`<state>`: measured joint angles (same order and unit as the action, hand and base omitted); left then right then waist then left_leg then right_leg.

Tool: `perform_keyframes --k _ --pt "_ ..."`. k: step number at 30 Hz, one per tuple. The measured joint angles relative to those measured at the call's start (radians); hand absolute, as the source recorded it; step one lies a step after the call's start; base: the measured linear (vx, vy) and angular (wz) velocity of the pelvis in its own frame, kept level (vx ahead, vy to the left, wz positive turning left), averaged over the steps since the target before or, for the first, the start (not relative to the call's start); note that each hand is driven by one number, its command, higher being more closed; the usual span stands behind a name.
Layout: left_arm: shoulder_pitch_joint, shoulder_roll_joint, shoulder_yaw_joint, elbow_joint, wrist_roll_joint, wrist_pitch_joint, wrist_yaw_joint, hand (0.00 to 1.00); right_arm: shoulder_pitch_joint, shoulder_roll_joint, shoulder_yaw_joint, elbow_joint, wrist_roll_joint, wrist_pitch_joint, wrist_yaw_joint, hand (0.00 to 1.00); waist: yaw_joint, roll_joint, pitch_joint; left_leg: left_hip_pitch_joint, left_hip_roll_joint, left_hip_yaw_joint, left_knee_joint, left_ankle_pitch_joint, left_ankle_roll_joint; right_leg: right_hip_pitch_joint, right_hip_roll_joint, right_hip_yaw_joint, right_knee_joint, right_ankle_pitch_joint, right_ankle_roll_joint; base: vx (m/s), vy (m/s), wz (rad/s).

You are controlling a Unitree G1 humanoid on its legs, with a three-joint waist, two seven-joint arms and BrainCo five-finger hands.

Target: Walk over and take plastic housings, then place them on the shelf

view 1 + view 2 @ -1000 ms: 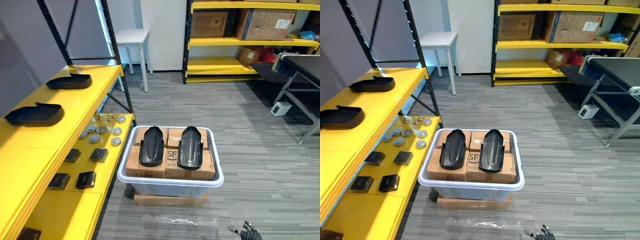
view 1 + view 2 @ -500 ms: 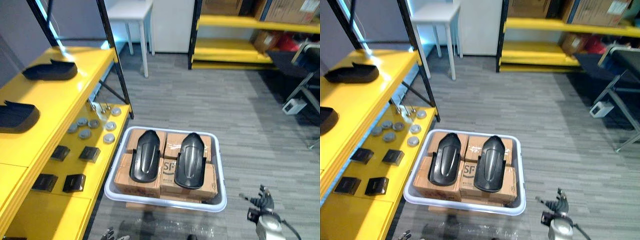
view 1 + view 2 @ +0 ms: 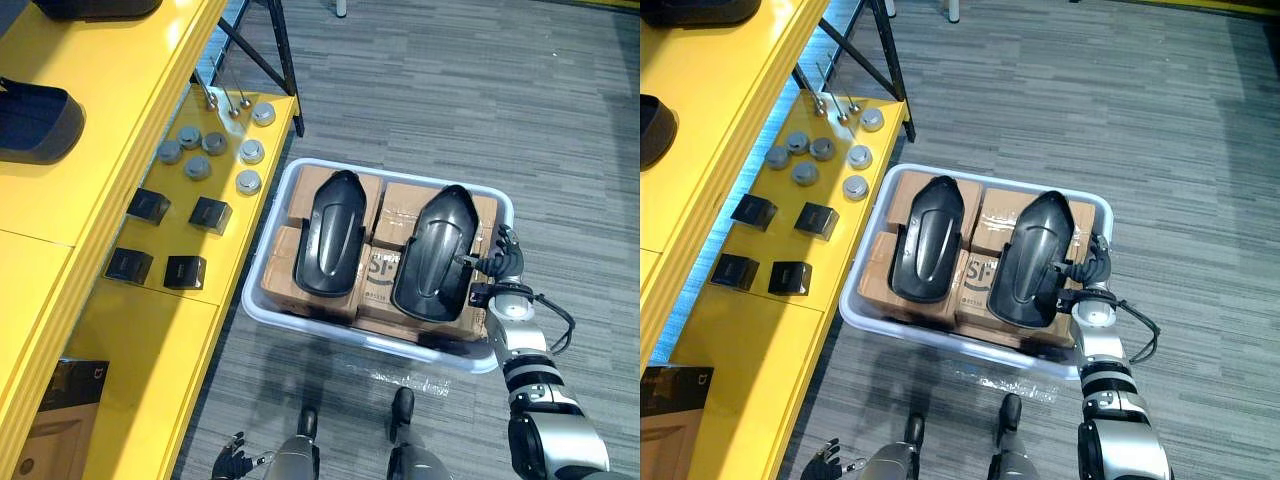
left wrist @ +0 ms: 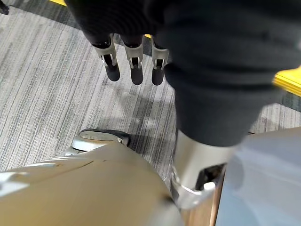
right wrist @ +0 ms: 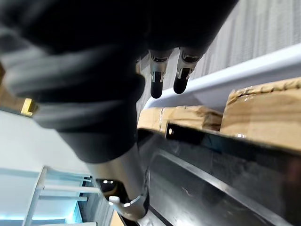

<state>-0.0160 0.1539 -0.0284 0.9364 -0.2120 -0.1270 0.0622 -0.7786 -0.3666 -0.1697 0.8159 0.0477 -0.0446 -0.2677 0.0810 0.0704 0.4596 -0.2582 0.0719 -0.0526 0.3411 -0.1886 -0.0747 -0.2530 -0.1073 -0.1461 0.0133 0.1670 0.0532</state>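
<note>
Partly hidden dark print marks one cardboard box.

- A storeroom or small-parts warehouse, by the look of it
- A yellow shelf in stepped tiers on black steel posts: industrial racking, not home furniture
- Stock is set out in groups on the tiers: round metal parts, small boxes and a brown box on the lowest level
- Matching black housings lie on cartons in a white bin, and a like housing sits on the top tier, so these are batch goods
- The bin stands on a flat cardboard box just beside the rack
- The floor is grey and striped, possibly carpet tile; the weave is too fine to tell
</note>
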Motion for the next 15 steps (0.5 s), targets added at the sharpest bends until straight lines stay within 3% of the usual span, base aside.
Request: perform_keyframes --k 4,9,10,15 --pt "-0.021 -0.003 -0.001 0.025 -0.023 -0.005 0.018 0.00 -0.056 0.000 0.015 0.124 -0.006 0.004 -0.014 0.00 0.014 0.002 0.012 -0.032 0.005 -0.002 0.033 -0.006 -0.006 -0.015 0.007 0.002 -0.006 0.011 -0.004 -0.09 0.009 -0.02" --pt "-0.031 0.005 -0.038 0.040 -0.072 -0.008 0.045 0.00 -0.160 -0.003 0.011 0.277 -0.063 0.047 -0.046 0.00 0.032 0.005 0.022 -0.061 0.016 -0.003 0.060 -0.009 -0.011 -0.031 0.019 0.002 -0.006 0.021 -0.012 -0.04 -0.004 -0.01" --pt "-0.034 0.005 -0.042 0.045 -0.084 -0.008 0.051 0.00 -0.184 -0.013 0.011 0.310 -0.072 0.057 -0.049 1.00 0.037 0.006 0.022 -0.070 0.017 -0.005 0.067 -0.010 -0.012 -0.036 0.021 0.001 -0.006 0.023 -0.012 0.00 0.000 0.00" --pt "-0.045 0.013 -0.077 0.078 -0.123 -0.008 0.065 0.00 -0.244 -0.065 -0.033 0.406 -0.101 0.067 -0.068 1.00 0.049 0.007 0.024 -0.103 0.015 -0.013 0.088 -0.012 -0.012 -0.056 0.020 -0.003 -0.005 0.028 -0.009 -0.02 0.021 0.03"
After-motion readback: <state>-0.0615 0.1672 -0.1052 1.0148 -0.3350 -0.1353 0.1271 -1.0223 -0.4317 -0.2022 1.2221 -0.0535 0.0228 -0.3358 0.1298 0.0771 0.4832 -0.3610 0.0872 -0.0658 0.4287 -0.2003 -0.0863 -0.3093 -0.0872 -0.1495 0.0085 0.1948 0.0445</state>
